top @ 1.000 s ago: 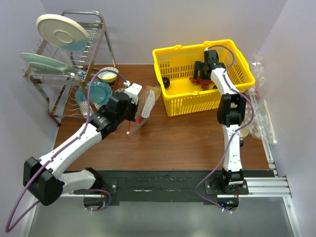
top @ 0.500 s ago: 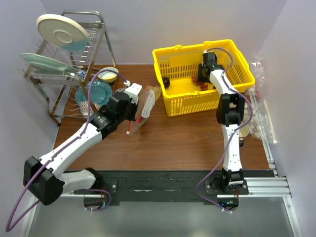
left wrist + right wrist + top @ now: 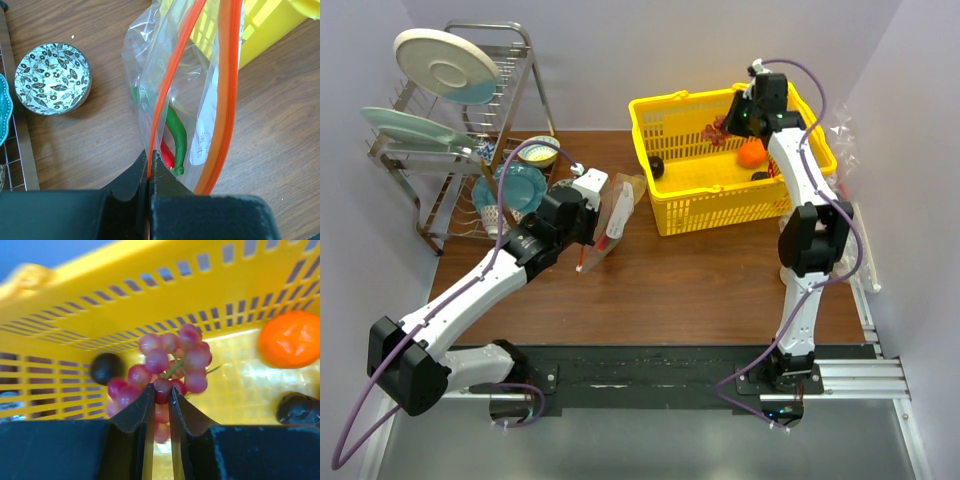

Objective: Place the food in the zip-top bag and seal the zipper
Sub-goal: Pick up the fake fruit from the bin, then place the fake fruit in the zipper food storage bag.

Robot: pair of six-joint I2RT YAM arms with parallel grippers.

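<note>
While grapes (image 3: 170, 362) are pinched by narrowed right gripper (image 3: 161, 396) over yellow basket (image 3: 150, 300), lower berries hidden behind fingers (image 3: 134, 416); zip-top bag (image 3: 197, 90) clamped at zipper (image 3: 228, 75) by left gripper (image 3: 150, 171) beside basket, green vegetable (image 3: 178, 135) inside.

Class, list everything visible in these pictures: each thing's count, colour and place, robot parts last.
basket: one, yellow, table's far right
grapes: one bunch, dark red, in right gripper
orange: one, orange, in basket
round fruits: two, near-black, in basket
zip-top bag: one, clear, orange-edged, left of basket
chili peppers: one green, one red, inside bag
bowl: one, black-and-white, near rack
dish rack: one, metal, far left
plates: three, cream, green, teal, in rack
clear packaging: one, right edge
table: one, brown
left gripper: black, shut on bag's edge
right gripper: black, shut on grapes
</note>
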